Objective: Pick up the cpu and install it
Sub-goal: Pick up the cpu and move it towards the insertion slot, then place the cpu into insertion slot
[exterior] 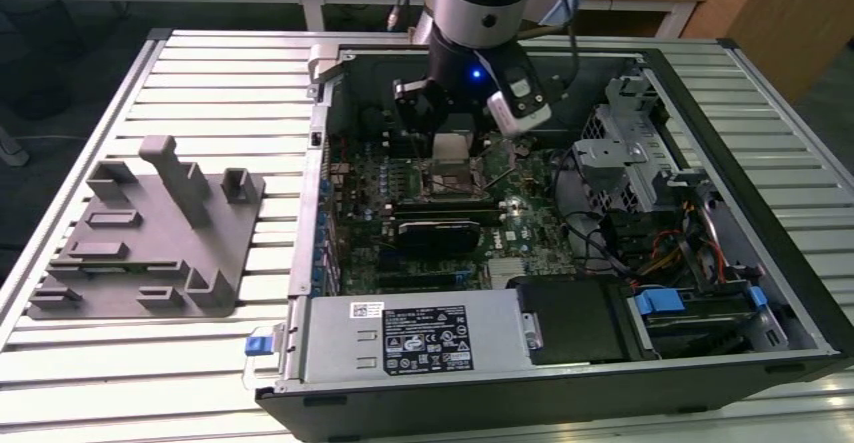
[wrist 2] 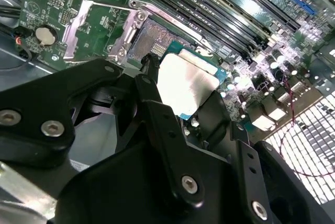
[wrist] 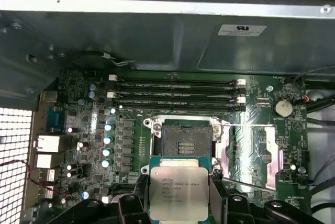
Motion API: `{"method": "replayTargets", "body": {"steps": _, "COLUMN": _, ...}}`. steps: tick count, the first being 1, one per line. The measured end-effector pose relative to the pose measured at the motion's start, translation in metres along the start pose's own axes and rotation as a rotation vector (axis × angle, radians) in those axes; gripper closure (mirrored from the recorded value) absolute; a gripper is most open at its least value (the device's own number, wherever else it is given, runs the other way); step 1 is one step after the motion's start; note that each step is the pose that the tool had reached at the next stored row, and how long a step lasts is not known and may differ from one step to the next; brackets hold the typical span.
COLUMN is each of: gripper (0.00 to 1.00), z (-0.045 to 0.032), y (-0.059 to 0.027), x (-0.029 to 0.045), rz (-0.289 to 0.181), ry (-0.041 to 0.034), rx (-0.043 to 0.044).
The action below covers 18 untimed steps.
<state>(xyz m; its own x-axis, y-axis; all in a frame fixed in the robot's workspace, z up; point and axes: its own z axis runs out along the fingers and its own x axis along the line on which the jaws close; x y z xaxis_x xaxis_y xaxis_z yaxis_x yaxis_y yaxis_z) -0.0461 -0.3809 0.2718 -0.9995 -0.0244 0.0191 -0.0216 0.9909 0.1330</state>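
Here, the tool (wrist 2: 184,85) on the arm (exterior: 483,3) reaches down into an open computer case (exterior: 801,303) lying on a slatted counter (exterior: 200,73), its black fingers (wrist 2: 152,69) closed on two opposite edges of the cpu (wrist: 179,192). The chip is held flat, silver top up, close above the motherboard (wrist: 84,109) and just beside the socket (wrist: 184,143), not seated in it. The socket lies uncovered, its dark contact field exposed, with the metal frame (wrist: 261,150) swung open flat beside it. Two pairs of long memory slots (wrist: 175,90) run along the board just beyond the socket, on the side away from the chip. On the counter at the exterior view's left, well apart from the case, stands a grey tray (exterior: 147,233) with upright posts. A power supply (exterior: 414,338) fills the case's near corner.
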Motion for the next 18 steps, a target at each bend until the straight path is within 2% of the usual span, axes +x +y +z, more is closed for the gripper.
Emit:
{"method": "replayTargets", "body": {"steps": 10, "gripper": 0.46, "z": 0.0165, "y": 0.0002, "x": -0.0003, "rz": 0.006, "ry": 0.0084, "rx": 0.0000}}
{"method": "replayTargets", "body": {"steps": 18, "gripper": 0.46, "z": 0.0174, "y": 0.0005, "x": -0.0004, "rz": 0.006, "ry": 0.0087, "rx": 0.0000}}
